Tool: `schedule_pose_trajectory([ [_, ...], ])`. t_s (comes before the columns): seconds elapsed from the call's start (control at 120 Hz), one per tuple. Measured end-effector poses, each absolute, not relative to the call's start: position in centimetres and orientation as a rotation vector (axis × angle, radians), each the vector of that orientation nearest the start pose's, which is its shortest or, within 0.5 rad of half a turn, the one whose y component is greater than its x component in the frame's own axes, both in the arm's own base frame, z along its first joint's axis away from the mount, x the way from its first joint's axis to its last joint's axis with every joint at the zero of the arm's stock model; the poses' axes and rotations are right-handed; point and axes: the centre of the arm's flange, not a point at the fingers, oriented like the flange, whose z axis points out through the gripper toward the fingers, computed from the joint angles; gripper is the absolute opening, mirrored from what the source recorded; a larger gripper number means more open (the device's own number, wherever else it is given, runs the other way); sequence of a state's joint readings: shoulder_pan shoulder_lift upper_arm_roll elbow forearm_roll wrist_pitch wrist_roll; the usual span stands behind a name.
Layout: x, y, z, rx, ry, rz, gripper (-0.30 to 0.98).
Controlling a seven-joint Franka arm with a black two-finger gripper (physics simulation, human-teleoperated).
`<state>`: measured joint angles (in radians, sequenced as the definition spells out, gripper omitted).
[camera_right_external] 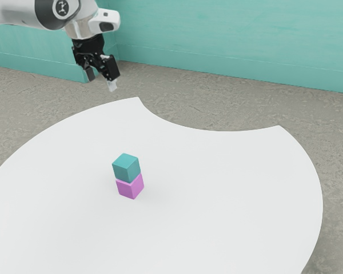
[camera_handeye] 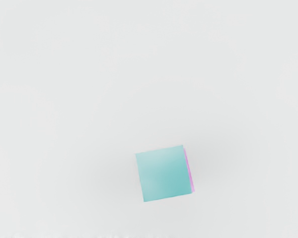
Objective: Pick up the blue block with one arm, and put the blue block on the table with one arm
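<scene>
**My hand (camera_right_external: 101, 81) is open, high above two stacked blocks**

My two fingers (camera_right_external: 111, 67) stand apart, with a clear gap between them; how near they are to their full spread, I cannot tell. I am holding nothing: my grip is open, and my fingertips are in the air, pointing down. One of the tips looks pale against the black of the rest of me. Behind me comes my one arm (camera_right_external: 23, 12), white with a dark joint, reaching in from the exterior view's upper left.

Below my hand, well apart from it, is the blue block (camera_right_external: 126, 167), more of a teal to my eye. It is the upper of two blocks, its flat top face turned up toward me. Directly under it, touching it, is the pink block (camera_right_external: 127, 188); from above I see a thin strip of its pink along one side of the upper one. So I count one blue and one pink, a single stack, both sitting level.

Lower again, the pink block rests on the one white table (camera_right_external: 228, 188), which has a rounded outline and a curved notch in its edge. Farther out from me are the grey-brown floor (camera_right_external: 217, 105) and a teal wall (camera_right_external: 228, 34).
</scene>
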<state>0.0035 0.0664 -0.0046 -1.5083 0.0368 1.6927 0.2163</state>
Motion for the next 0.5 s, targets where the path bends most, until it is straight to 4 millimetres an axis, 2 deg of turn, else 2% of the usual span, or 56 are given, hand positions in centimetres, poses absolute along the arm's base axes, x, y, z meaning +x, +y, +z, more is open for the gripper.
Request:
schedule_pose_trajectory([
  [0.108, 58.8, 0.5, 62.7, -3.07, 0.334, -0.173, 0.69],
  [0.242, 59.0, -0.6, 61.8, -3.07, 0.366, -0.156, 0.69],
  [0.367, 58.7, -2.1, 56.4, -3.097, 0.375, -0.069, 0.69],
  [0.442, 58.0, -2.3, 52.9, -3.11, 0.352, -0.029, 0.69],
  [0.5, 58.0, -2.2, 51.0, -3.116, 0.331, -0.027, 0.69],
])
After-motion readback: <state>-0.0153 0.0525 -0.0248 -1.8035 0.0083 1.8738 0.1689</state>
